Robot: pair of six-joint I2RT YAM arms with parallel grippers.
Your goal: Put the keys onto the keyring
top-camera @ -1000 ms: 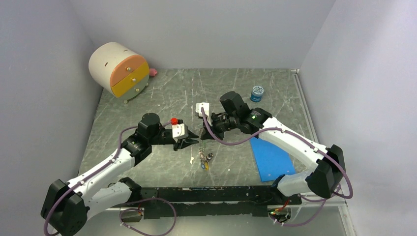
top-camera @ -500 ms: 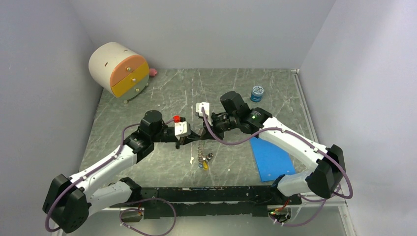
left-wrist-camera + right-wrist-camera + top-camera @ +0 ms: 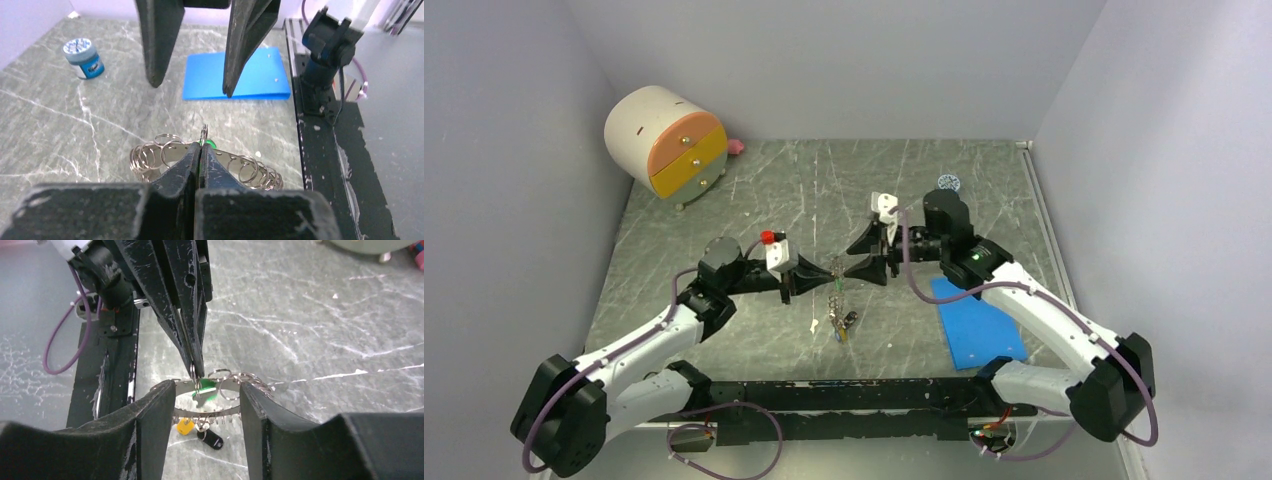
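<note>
One green key (image 3: 209, 386), seemingly mid-threading.
Left end effector (image 3: 200, 150) pinches at that key; right end effector (image 3: 207, 395), open, should grasp the keyring.

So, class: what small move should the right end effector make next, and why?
Probably close the right end effector on the keyring. Its jaws stand open astride the hoop, while only the shut left end effector grips at the green key, so the ring looks unsteadied.
</note>
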